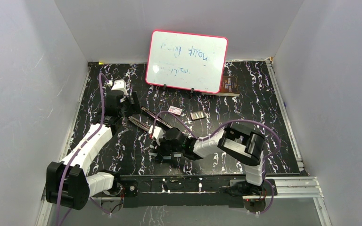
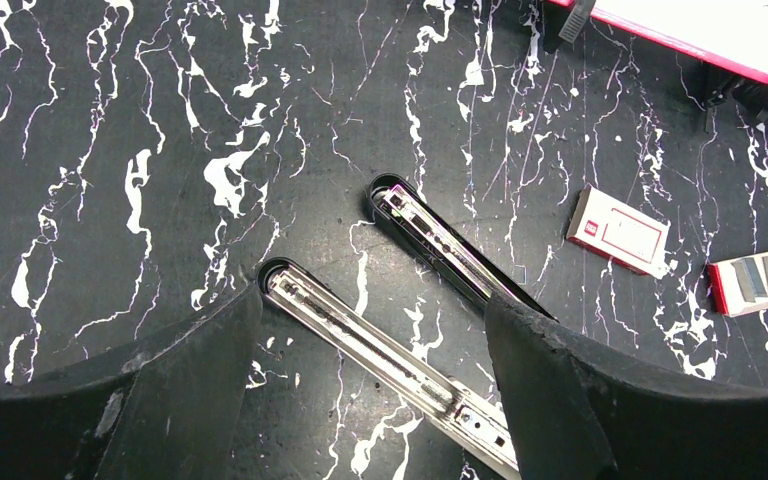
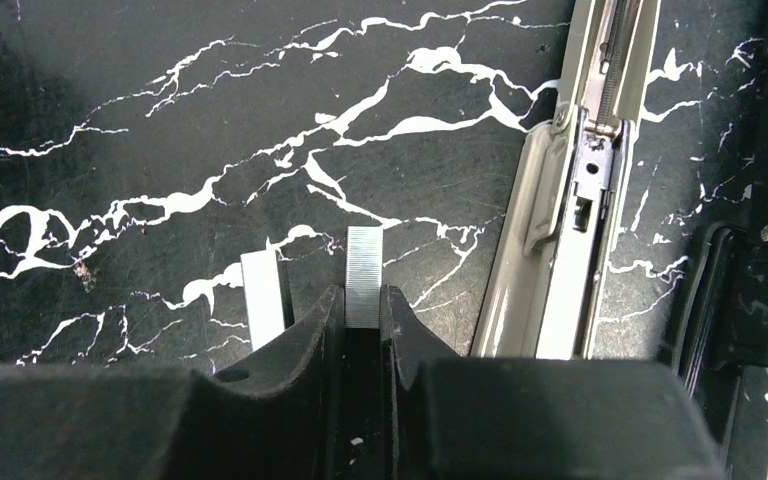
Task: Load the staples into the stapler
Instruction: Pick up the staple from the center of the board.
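Two staplers, one cream and one black, lie opened flat on the black marbled table (image 1: pixel 264 117), left of centre. They are side by side, running roughly 10 o'clock to 4 o'clock in the overhead view.

Left gripper (image 1: pixel 130 106) is at the staplers' 10 o'clock end. In the left wrist view its jaws are wide apart and hold nothing. The cream stapler runs between the fingers (image 2: pixel 190 370), and the black stapler (image 2: pixel 450 250) passes by the other finger. Neither finger touches either stapler.

Right gripper (image 1: pixel 156 141) is at about 5 o'clock from the staplers, low over the table. In the right wrist view the right gripper (image 3: pixel 363 298) is clamped on a staple strip (image 3: pixel 364 262), which sticks out towards 12 o'clock past the fingertips. A second strip (image 3: pixel 262 292) lies on the table at 9 o'clock of the held one, just beside the finger. The cream stapler's metal channel (image 3: pixel 560 200) is at 2 o'clock of the gripper, apart from the held strip.

White box (image 2: pixel 618 230) with a red label is at 2 o'clock of the staplers. A red tray (image 2: pixel 760 280) holding grey strips is at 4 o'clock of the box. A whiteboard (image 1: pixel 187 61) stands at the table's 12 o'clock edge.
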Robot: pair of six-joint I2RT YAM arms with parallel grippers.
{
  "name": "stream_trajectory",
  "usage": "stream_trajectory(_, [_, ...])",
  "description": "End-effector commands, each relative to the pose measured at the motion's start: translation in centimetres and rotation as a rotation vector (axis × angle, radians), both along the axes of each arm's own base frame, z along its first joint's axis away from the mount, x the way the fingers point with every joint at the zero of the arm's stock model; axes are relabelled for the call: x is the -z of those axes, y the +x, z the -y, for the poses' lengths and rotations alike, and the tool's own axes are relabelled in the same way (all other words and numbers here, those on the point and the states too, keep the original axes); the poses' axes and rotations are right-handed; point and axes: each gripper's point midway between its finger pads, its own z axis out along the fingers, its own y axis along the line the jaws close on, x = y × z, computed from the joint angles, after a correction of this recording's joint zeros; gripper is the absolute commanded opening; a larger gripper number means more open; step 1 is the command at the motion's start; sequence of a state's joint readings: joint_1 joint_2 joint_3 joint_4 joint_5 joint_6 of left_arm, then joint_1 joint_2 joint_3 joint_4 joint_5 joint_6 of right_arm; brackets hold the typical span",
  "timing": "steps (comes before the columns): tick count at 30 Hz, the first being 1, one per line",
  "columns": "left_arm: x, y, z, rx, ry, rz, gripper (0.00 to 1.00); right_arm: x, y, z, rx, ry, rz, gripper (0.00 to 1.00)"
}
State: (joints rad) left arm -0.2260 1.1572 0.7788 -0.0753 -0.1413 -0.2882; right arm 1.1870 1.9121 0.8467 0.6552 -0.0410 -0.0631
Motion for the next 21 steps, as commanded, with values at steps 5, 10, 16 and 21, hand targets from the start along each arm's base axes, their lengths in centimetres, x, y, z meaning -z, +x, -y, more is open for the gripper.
stream_trajectory(5, [-1.7, 0.2, -0.1, -0.006, -0.018, 0.057, 0.81, -4.3, -0.3, -0.3, -0.019, 0.038, 0.018, 0.00])
stream_trajectory(10, [-1.7, 0.3, 0.4, 0.010, -0.035, 0.063, 0.85, -9.6, -0.5, -0.7, -0.028, 0.173, 0.045, 0.00])
stream_trajectory(16, [-2.0, 0.5, 0.4, -0.014, -0.057, 0.062, 0.98, -11.3, 0.6, 0.9, 0.031, 0.152, 0.080, 0.00])
stream_trajectory(21, [-2.4, 0.9, 0.3, -0.018, -0.057, 0.050, 0.98, -11.3, 2.4, 3.1, 0.120, 0.089, 0.050, 0.00])
